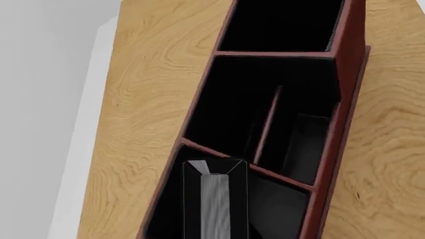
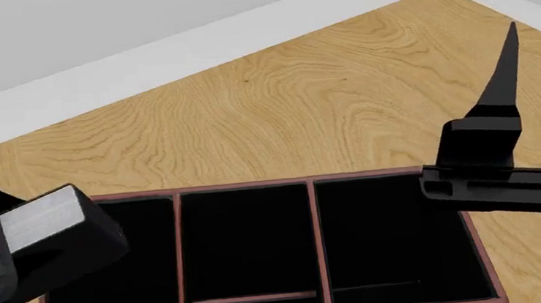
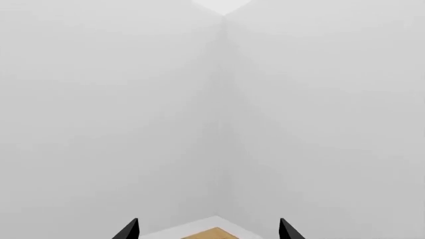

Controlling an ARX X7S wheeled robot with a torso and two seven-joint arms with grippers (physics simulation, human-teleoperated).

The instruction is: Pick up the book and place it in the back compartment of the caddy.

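Note:
The caddy [image 2: 313, 214] is a dark red box with black insides and thin red dividers, at the near edge of the head view. It also fills the left wrist view [image 1: 345, 64]. The black book [image 2: 46, 219], white page edges facing up, hangs tilted over the caddy's left end compartment. In the left wrist view the book [image 1: 216, 199] is held above the end compartment closest to the camera. My left gripper is shut on the book; its fingers are hidden. My right gripper [image 2: 503, 87] is raised over the caddy's right end, open and empty, with its tips [image 3: 209, 231] apart.
The caddy sits on a wooden table [image 2: 344, 93] whose far edge and right corner meet a white floor [image 2: 193, 48]. The right wrist view faces bare white walls. The mug is out of view.

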